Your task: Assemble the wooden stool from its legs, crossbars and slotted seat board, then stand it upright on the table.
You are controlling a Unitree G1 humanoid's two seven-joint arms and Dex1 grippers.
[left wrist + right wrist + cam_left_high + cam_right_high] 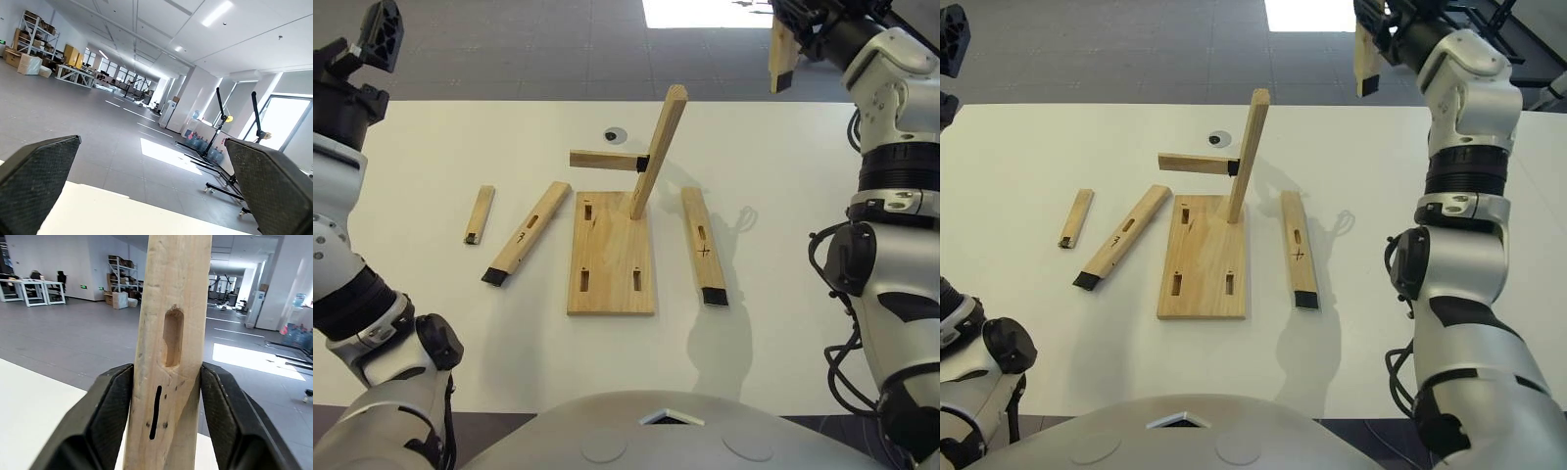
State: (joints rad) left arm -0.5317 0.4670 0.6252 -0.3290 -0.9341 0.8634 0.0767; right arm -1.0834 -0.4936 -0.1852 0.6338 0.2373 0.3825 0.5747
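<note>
Wooden leg sits clamped in the right claw; the left claw gapes wide. On the table, one lying leg bears a pencilled 3, another leg a cross.

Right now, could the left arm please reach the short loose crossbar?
Probably yes: the left gripper is open, raised at the left, and the short crossbar lies flat on that side, clear of the nearest leg.
</note>
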